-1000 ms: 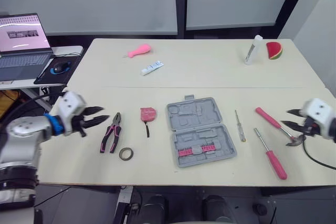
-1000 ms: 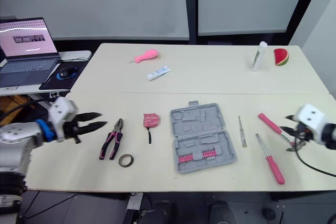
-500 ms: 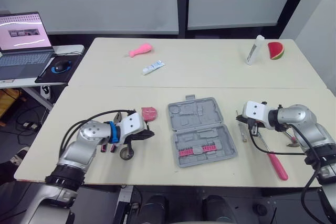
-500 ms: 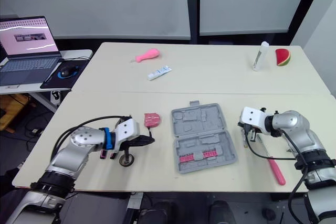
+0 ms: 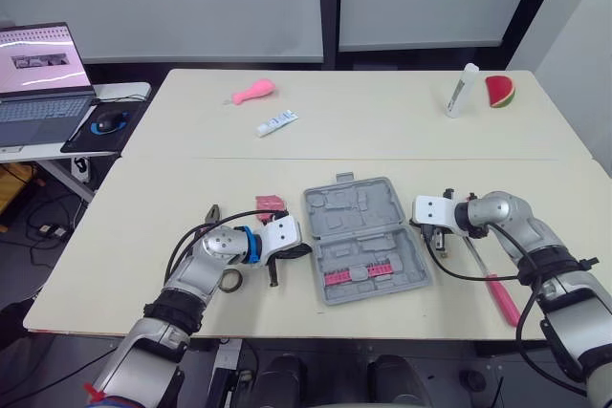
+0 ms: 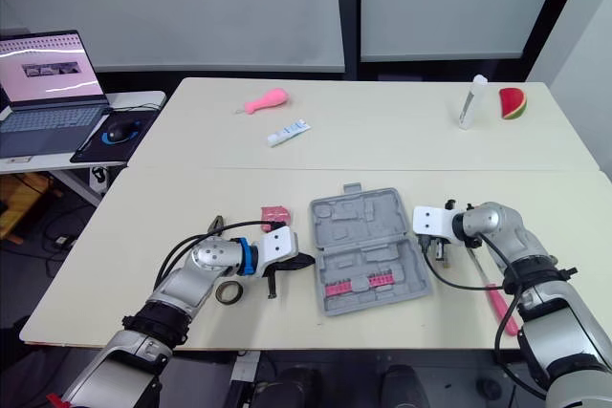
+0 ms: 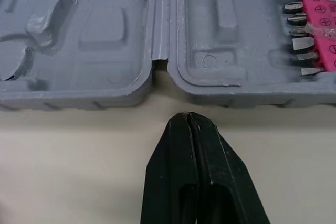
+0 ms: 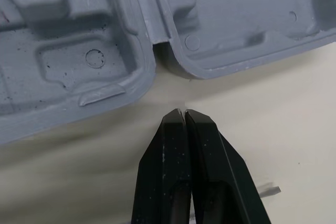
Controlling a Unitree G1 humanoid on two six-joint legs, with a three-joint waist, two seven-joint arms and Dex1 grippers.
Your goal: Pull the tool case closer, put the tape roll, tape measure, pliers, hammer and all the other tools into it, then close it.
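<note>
Left gripper: jaws together, empty, a bare strip of table between tips and the open tool case edge at its hinge notch. Right gripper: jaws together, empty, likewise just short of the opposite edge.

On the far side of the tabletop we see a pink bulb-shaped toy and, just nearer, a small white tube. Toward the far right corner a white bottle stands upright beside a watermelon slice toy. To the left, on a second, lower tabletop, we see an open laptop with its screen lit, and a mouse on a dark pad.
</note>
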